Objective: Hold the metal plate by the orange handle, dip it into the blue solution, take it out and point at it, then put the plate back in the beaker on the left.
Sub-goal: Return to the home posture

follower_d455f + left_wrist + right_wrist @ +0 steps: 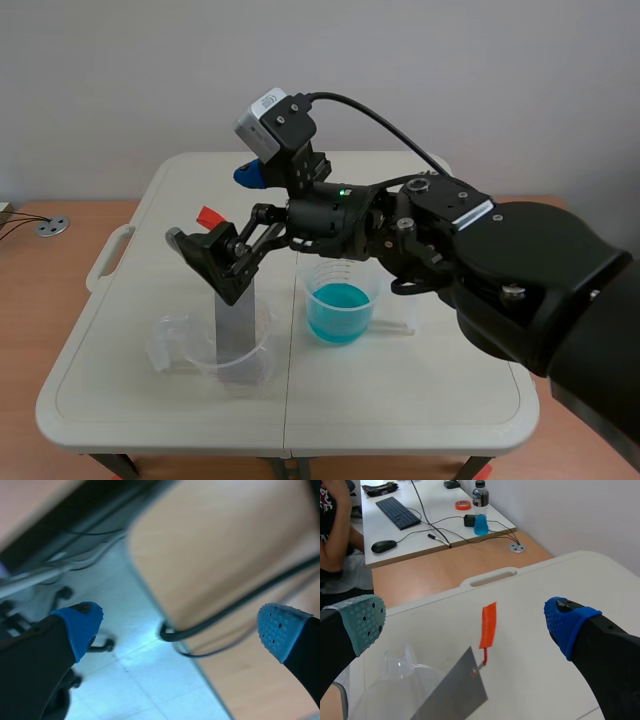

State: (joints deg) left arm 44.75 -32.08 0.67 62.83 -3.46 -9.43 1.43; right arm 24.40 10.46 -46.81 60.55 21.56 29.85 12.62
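The grey metal plate (pixel 235 325) stands tilted in the clear beaker (pixel 215 352) at the table's front left, its orange handle (pixel 209 215) sticking up. My right gripper (pixel 212 208) reaches in from the right and is open, one finger on either side of the handle without touching it. In the right wrist view the orange handle (pixel 488 625), the plate (pixel 452 695) and the beaker (pixel 395 680) lie just ahead of the open right gripper (pixel 465 620). The beaker of blue solution (pixel 340 300) stands to the right. My left gripper (pixel 180 625) is open and holds nothing.
The white folding table (pixel 420 400) has a carry slot (pixel 490 576) at its left edge. Beyond it is a white desk (pixel 435 565) with a keyboard (pixel 397 512), mouse and bottle (pixel 480 510), and a seated person (pixel 332 525). The left wrist view shows only floor, cables, a chair's wheeled base and a wooden tabletop.
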